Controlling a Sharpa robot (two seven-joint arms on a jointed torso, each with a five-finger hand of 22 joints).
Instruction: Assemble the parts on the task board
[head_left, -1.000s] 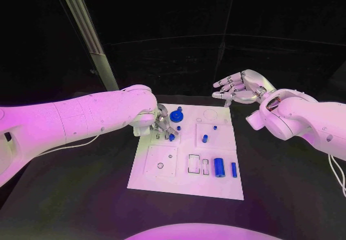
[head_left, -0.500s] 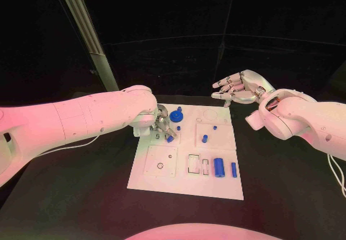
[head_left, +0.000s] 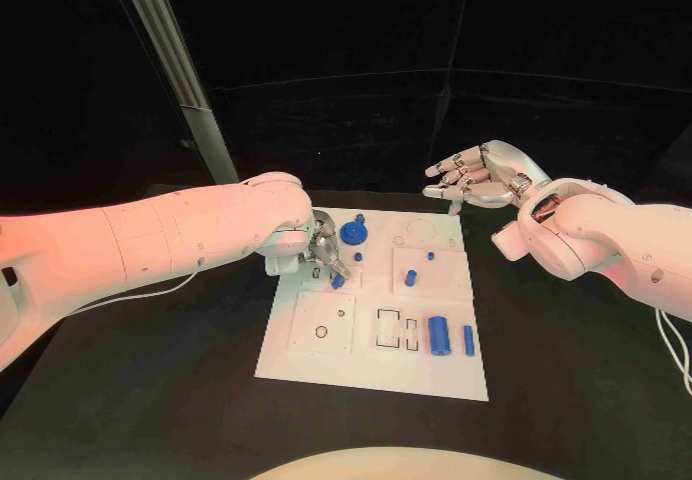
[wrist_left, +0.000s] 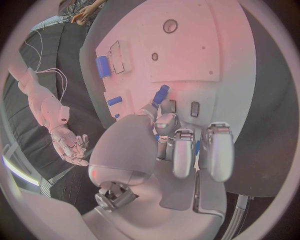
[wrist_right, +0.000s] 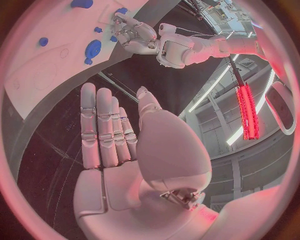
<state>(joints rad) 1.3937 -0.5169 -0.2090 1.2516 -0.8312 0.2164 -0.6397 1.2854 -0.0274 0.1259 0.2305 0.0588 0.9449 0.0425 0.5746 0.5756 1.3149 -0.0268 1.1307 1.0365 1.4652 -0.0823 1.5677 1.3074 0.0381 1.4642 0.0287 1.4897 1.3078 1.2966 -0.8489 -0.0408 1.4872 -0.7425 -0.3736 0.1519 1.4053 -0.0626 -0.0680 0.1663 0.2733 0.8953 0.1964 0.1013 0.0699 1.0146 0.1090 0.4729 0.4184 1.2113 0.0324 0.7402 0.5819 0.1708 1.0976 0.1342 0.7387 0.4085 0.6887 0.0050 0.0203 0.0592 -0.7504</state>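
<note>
— Why is the left hand (head_left: 320, 248) down at the task board's (head_left: 368, 370) far left part?

— Its fingertips (wrist_left: 164, 121) pinch a small blue peg (wrist_left: 160, 94), held low over the board beside two small slots — likely so it can be seated there.

— And the right hand (head_left: 483, 172)?

— Raised beyond the board's far right corner, fingers apart, holding nothing — probably kept clear. Other blue parts (head_left: 438, 335) lie on the board's near right area.

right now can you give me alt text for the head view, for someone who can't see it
The robot's left hand holds a small blue part against the upper left of the white task board on a black table. More blue parts lie on the board, while the right hand hangs open above the table beyond the board's far right corner.
</note>
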